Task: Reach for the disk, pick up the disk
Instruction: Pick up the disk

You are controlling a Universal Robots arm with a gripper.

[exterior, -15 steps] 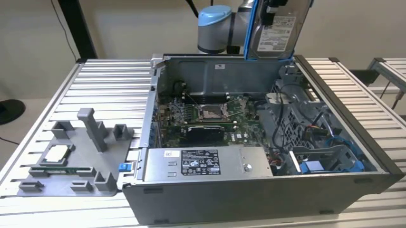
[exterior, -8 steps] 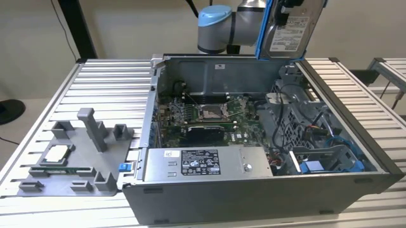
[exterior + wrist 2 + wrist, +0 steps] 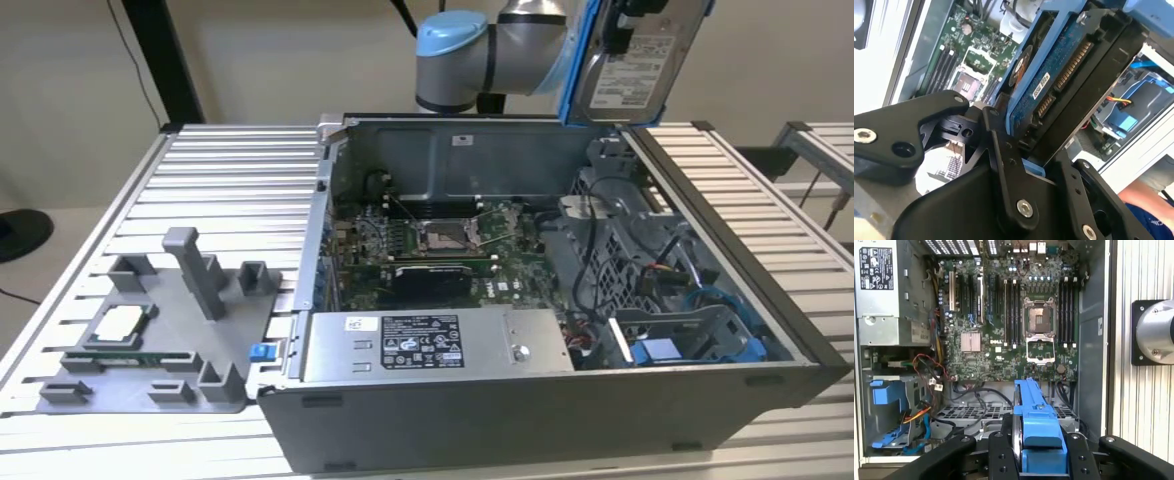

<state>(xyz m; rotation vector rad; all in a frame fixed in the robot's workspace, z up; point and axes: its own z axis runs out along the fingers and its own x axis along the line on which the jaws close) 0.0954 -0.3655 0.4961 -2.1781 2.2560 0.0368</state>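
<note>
The disk (image 3: 643, 55), silver-grey with a white label and a blue bracket, hangs upright above the back right corner of the open computer case (image 3: 534, 400) in the exterior view. My gripper (image 3: 1034, 150) is shut on it. In the second wrist view the disk (image 3: 1064, 65) shows its blue circuit-board side and connector, clamped between black fingers (image 3: 999, 135). In the first wrist view the disk's blue bracket edge (image 3: 1033, 410) stands between the gripper (image 3: 1039, 460) fingers, high over the motherboard (image 3: 1004, 315).
The case lies open on a slatted metal table (image 3: 200, 160). Inside are a power supply (image 3: 427, 345), cables and a blue drive caddy (image 3: 694, 345). A grey fixture (image 3: 160, 330) with a CPU chip (image 3: 118, 325) sits at the exterior view's left. A person's arm (image 3: 1149, 202) is near the case.
</note>
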